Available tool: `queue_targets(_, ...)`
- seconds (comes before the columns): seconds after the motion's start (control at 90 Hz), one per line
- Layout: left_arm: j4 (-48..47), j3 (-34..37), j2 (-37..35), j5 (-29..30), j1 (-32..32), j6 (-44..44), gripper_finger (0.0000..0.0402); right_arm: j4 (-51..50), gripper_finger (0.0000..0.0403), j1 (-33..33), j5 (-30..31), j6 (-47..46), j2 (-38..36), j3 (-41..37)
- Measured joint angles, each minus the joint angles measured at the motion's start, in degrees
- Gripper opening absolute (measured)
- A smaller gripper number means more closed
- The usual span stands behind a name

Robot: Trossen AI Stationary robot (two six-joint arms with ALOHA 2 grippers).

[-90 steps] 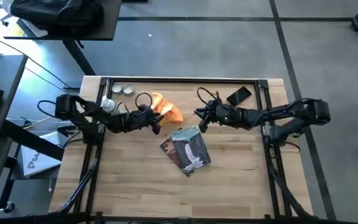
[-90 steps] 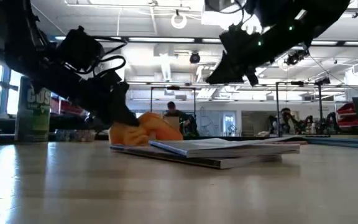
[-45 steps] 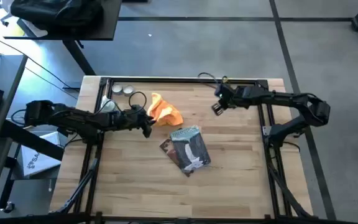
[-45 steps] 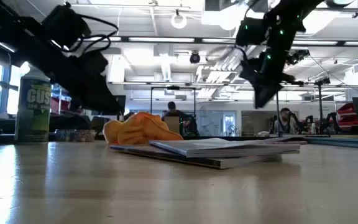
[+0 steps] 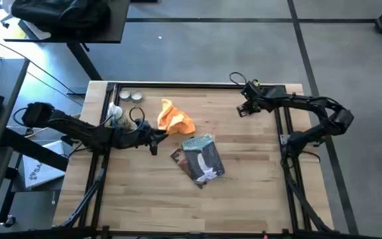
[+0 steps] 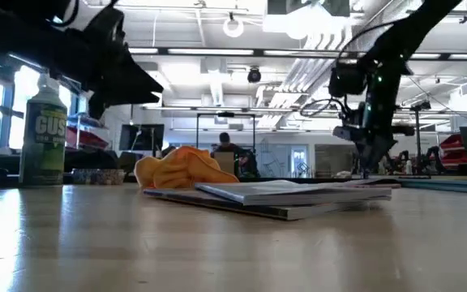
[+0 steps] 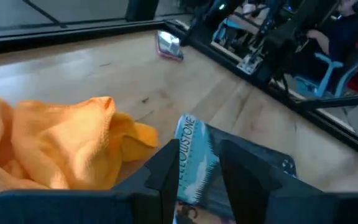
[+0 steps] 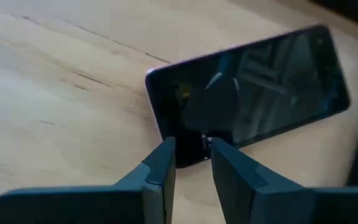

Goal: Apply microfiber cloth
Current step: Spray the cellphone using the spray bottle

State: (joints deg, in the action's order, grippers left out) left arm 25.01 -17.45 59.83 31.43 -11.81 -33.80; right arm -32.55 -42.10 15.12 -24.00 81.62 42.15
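The microfiber cloth (image 5: 175, 117) lay crumpled on the counter (image 5: 244, 186), just ahead of the left jaws (image 5: 156, 141), which hung empty and narrowly parted, with the printed packet (image 5: 199, 159) beyond their tips. The right jaws (image 5: 245, 110) hovered at the counter's far corner, slightly apart and empty, tips right over the near end of the dark phone (image 8: 253, 96).

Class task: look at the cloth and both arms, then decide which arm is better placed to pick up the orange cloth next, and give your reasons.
Probably the left. The left gripper sits just beside the microfiber cloth, facing it. The right gripper is across the table over the phone, apart from the cloth.
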Motion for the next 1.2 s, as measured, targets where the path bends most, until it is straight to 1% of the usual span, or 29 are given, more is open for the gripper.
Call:
queue_targets(0.122, 2.3, 0.0, 0.0, 0.9, -2.8, 2.1, 0.0094, 2.1, 0.0071, -0.4, 3.3, 0.4, 0.0, -2.1)
queue_targets(0.2, 2.8, 0.0, 0.0, 0.9, -4.2, 3.4, 0.0094, 4.2, 0.0063, -0.4, 3.9, 1.0, 0.0, -3.3)
queue_targets(0.367, 3.1, 0.0, 0.0, 0.5, -7.6, 5.8, 0.0090, 11.3, 0.0012, -0.3, 5.4, 2.3, 0.0, -6.1)
queue_targets(0.411, 3.1, 0.0, 0.0, 1.0, -8.7, 5.3, 0.0086, 13.4, 0.0005, -0.2, 5.9, 3.0, 0.0, -6.9)
queue_targets(0.478, 2.7, 0.0, 0.0, 2.1, -10.0, 4.2, 0.0078, 15.3, 0.0005, -0.2, 5.9, 3.3, 0.0, -7.8)
queue_targets(0.656, -2.4, 0.0, 0.0, 4.3, -13.9, 0.8, 0.0053, 16.3, 0.0001, -0.2, 6.0, 4.0, 0.1, -10.1)
queue_targets(0.744, -3.8, 0.0, 0.0, 5.9, -15.8, -0.8, 0.0044, 17.9, 0.0000, 0.6, 6.8, 2.8, 0.0, -11.6)
queue_targets(0.889, -4.0, 0.0, 0.4, 7.5, -18.5, -2.0, 0.0034, 17.8, 0.0000, 4.2, 8.3, 0.4, -0.1, -12.5)
queue_targets(0.989, -3.8, 0.0, 1.7, 8.9, -20.0, -2.3, 0.0030, 17.2, 0.0000, 8.3, 8.3, -1.6, -0.1, -12.5)
queue_targets(1.111, -3.3, 0.0, 4.3, 11.9, -20.6, -5.1, 0.0027, 17.0, 0.0000, 14.3, 7.4, -5.7, 0.0, -12.5)
queue_targets(1.156, -1.9, 0.0, 5.9, 11.7, -20.2, -5.6, 0.0027, 17.1, 0.0000, 16.4, 7.1, -7.0, 0.0, -12.5)
queue_targets(1.2, 0.5, 0.0, 7.4, 9.7, -19.3, -5.7, 0.0027, 17.3, 0.0000, 18.5, 6.8, -8.4, 0.0, -12.5)
